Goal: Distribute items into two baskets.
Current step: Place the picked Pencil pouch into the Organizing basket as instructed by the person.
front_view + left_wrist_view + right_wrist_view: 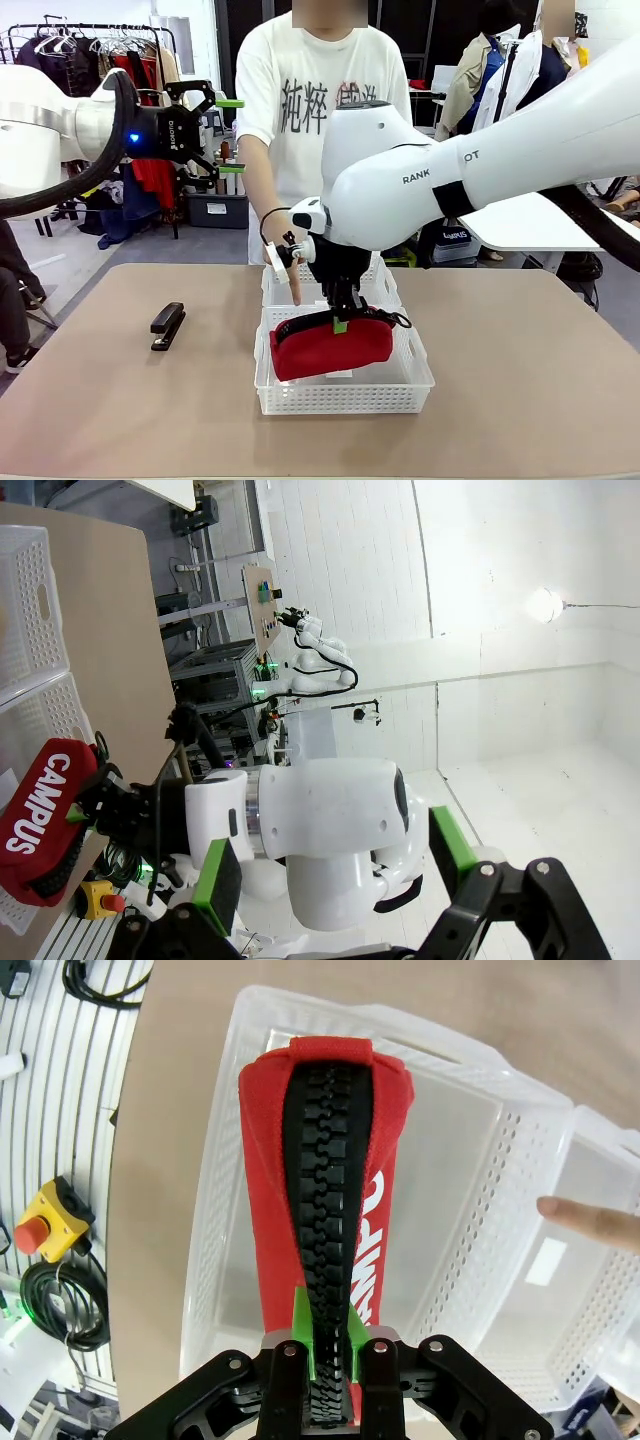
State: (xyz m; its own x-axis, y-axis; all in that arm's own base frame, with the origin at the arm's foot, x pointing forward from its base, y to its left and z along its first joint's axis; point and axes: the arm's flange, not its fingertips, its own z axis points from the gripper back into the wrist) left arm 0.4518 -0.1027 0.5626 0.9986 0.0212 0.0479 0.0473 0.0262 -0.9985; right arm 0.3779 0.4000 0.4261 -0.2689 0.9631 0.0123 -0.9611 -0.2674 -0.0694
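My right gripper point(340, 322) is shut on the zipper edge of the red pouch point(330, 348), which hangs low inside the near white basket point(340, 400); whether it touches the bottom I cannot tell. In the right wrist view the gripper point(328, 1348) pinches the black zipper of the pouch point(275, 1160) over the near basket point(205, 1250). The far basket point(386, 290) stands right behind, and a person's finger point(294, 290) points into it. The black stapler point(167, 326) lies on the table at the left. My left gripper point(228, 136) is open, raised high at the left.
The person stands at the far edge of the table behind the baskets. The left wrist view shows the open left gripper point(335, 865), the pouch point(45, 820) and a basket point(30, 590). Bare tabletop point(520, 380) lies right of the baskets.
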